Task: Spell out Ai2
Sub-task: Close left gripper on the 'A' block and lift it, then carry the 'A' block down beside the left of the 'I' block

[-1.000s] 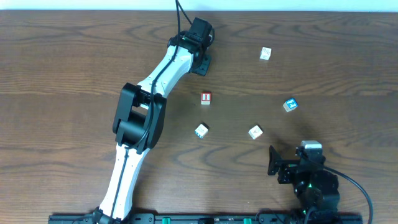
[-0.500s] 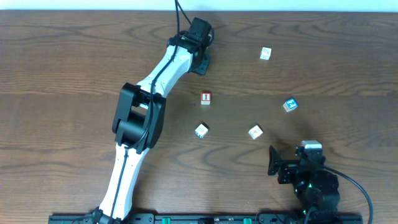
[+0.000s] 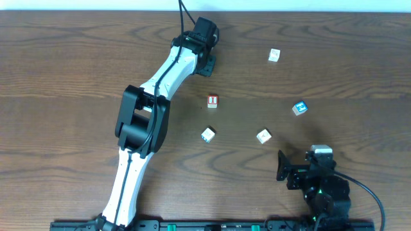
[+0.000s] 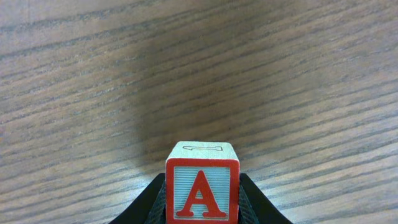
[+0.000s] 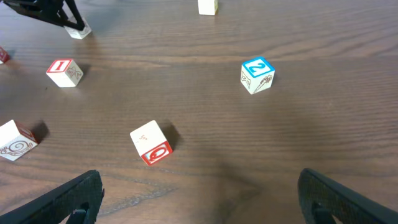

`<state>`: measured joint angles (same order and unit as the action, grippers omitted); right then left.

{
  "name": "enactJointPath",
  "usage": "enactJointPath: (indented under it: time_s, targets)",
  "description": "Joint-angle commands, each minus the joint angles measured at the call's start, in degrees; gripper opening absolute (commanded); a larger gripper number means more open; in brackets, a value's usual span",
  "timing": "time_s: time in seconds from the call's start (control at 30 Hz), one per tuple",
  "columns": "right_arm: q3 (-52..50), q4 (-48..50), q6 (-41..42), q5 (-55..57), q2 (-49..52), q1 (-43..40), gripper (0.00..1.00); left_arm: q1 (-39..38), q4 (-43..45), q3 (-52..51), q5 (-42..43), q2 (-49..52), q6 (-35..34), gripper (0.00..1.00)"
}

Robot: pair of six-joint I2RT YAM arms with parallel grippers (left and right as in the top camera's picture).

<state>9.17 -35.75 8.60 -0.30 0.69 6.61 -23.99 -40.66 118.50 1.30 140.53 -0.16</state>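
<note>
Wood-grain table (image 3: 64,64), blocks scattered right of centre.

Left arm (image 3: 138,125) reaches from bottom edge to upper centre of the overhead frame. Left gripper (image 4: 202,200) is clenched on the A block (image 4: 202,186), fingers on both side faces. Whether the block's base touches the wood, cannot tell.

Right gripper (image 5: 205,199) is parked at lower right, fingers spread wide, holding nothing.

Key relation: I block (image 3: 212,101) lies below the left claw in the overhead frame, near it. The 2 block (image 3: 298,108) sits well right of the I, closer to the right arm. My guess: the A belongs just left of the I.

Readable: red "A" on pale blue, red border; red "I"; white "2" on blue. Three other blocks, lettering unclear. No brand marks seen.
</note>
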Motion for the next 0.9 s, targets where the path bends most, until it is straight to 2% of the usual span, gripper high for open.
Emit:
enactJointPath:
  time_s: [0.0, 0.37, 0.63, 0.73, 0.87]
  targets:
    - [-0.3, 0.0, -0.3, -0.4, -0.4, -0.4, 0.99, 0.3, -2.3, 1.7, -0.2, 0.8, -0.1, 0.25]
    - [-0.3, 0.0, -0.3, -0.4, -0.4, -0.4, 0.99, 0.3, -13.0, 7.4, -0.2, -7.6, -1.8, 0.06]
    - [-0.3, 0.0, -0.3, -0.4, -0.4, -0.4, 0.99, 0.3, -22.3, 6.9, 0.0, -14.4, -3.3, 0.06]
    - [-0.3, 0.0, -0.3, -0.4, -0.4, -0.4, 0.99, 0.1, -21.3, 2.2, 0.2, -19.8, -4.2, 0.06]
    - [-0.3, 0.0, -0.3, -0.4, -0.4, -0.4, 0.99, -0.2, -13.2, -12.0, 0.5, -29.7, -4.9, 0.06]
